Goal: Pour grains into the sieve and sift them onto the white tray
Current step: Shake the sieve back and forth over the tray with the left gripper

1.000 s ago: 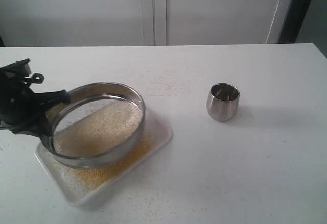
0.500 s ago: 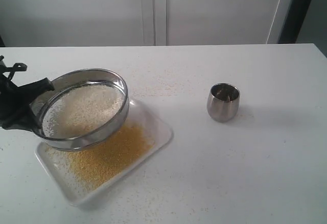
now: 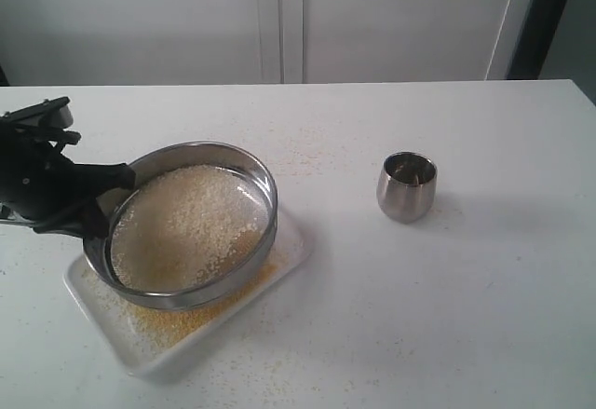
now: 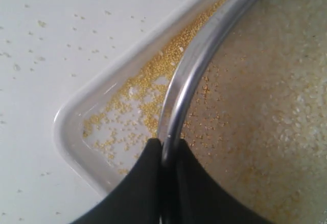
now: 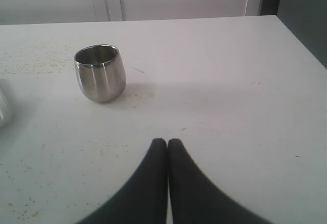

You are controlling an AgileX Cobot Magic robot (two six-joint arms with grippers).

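The left gripper (image 4: pixel 164 146) pinches the sieve's (image 3: pixel 269 202) rim at the white tray's (image 3: pixel 291 247) left end — the sieve, pale grains (image 3: pixel 186 221) inside, lies right over that tray — and the right gripper (image 5: pixel 167 143), pressed together, is well apart.

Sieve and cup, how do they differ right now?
The sieve is wide and shallow; the cup is narrow, rounded and deeper. The sieve is pinched at its rim by the left gripper, over the tray; the cup stands alone on the table, ungripped. The sieve holds a bed of whitish grains; the cup shows none that I can make out. Both are round, shiny steel.
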